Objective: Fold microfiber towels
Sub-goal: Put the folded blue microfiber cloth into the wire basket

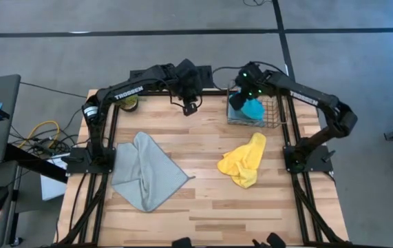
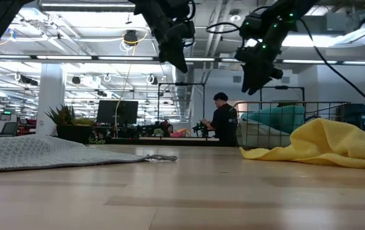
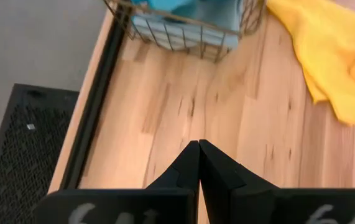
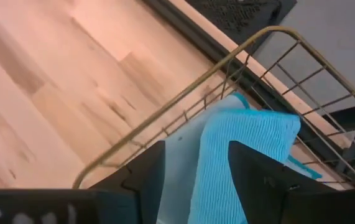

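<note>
White "TROSSEN" lettering on the left arm [image 1: 129, 90] above the table [image 1: 210, 138]

You see the right gripper [image 1: 241, 98] hide much of the basket [image 1: 276, 118] and its cyan towel [image 1: 254, 109] from above. The pale blue towel [image 4: 176, 163] shows along the basket's side. The yellow towel [image 3: 336, 56] runs off the left wrist view's edge.

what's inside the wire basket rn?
The wire basket holds a cyan-blue towel lying on a pale blue towel. The right gripper, fingers open, straddles the cyan one. Whatever lies beneath the towels is covered.
</note>
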